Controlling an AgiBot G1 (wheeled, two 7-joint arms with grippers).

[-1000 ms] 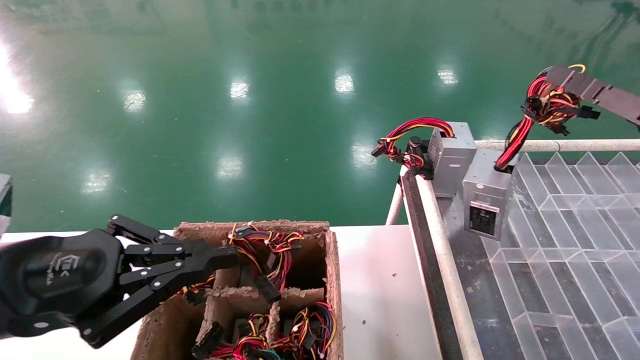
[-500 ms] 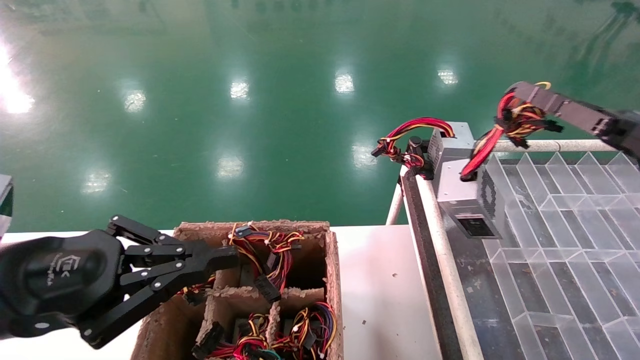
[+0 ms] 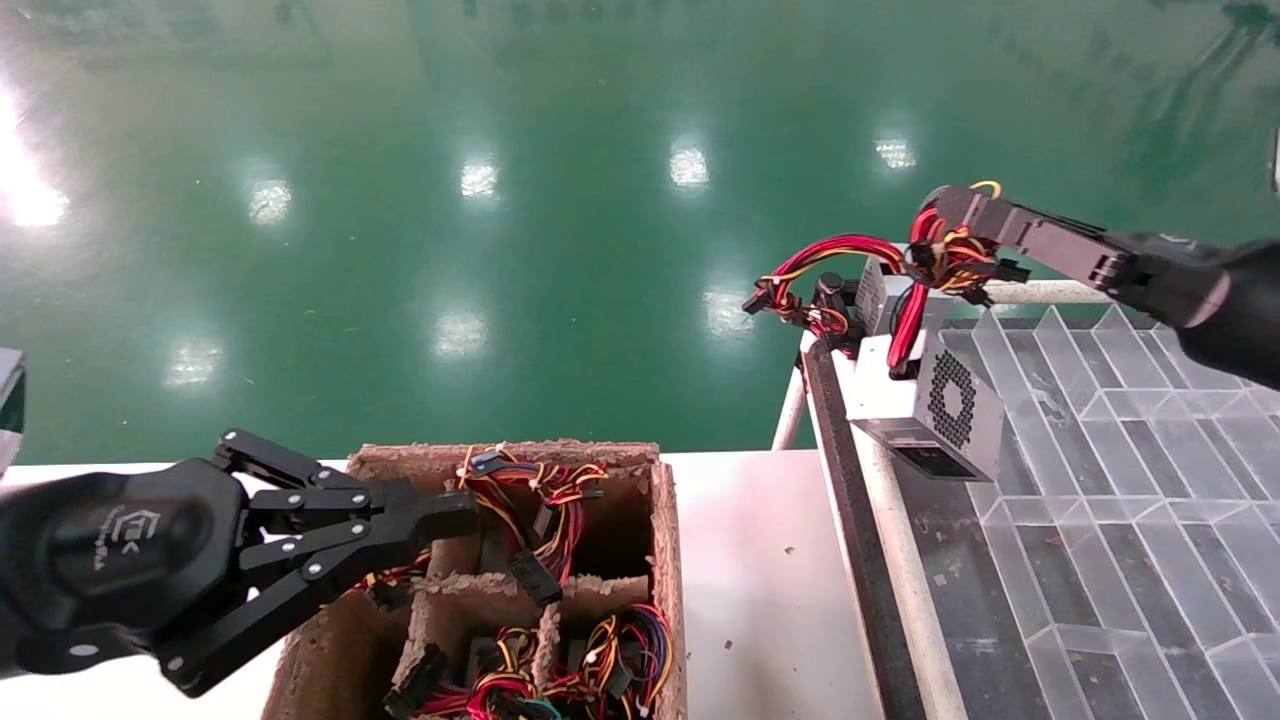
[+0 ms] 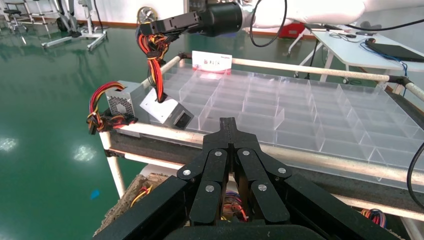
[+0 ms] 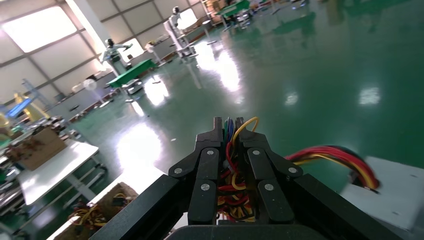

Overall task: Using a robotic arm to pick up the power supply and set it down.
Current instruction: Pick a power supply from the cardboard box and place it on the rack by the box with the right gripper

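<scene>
Right tool [image 3: 935, 215] clamped on the wire bundle [image 3: 945, 255] of the supply [image 3: 925, 405], fingers pressed together around red, yellow and black strands, as the right wrist view confirms [image 5: 227, 135]. Supply hanging below the tool by its red wires, tilted, black socket panel facing down and toward the robot, perforated side turned right. Lower edge at or just above the far left corner of the clear tray [image 3: 1130, 450]; contact cannot be told. In the left wrist view, same box [image 4: 167, 110] dangling from the bundle over the tray's corner.

Just behind it, a second box [image 3: 885, 290], touching or nearly so, red-yellow wires arching left over the rail [image 3: 880, 500] to black connectors.

Clear tray split into many slanted compartments, those visible holding nothing; white card [image 4: 212, 61] standing at its far edge.

Left tool [image 3: 440, 515] parked low on the left, fingers pressed together, tips over the back left cell of the carton [image 3: 665, 560]. Carton resting on the white worktop [image 3: 760, 590], divided into cells by pulp walls, cells stuffed with tangled red, yellow, black and purple cables with black plugs. Green glossy floor beyond.
</scene>
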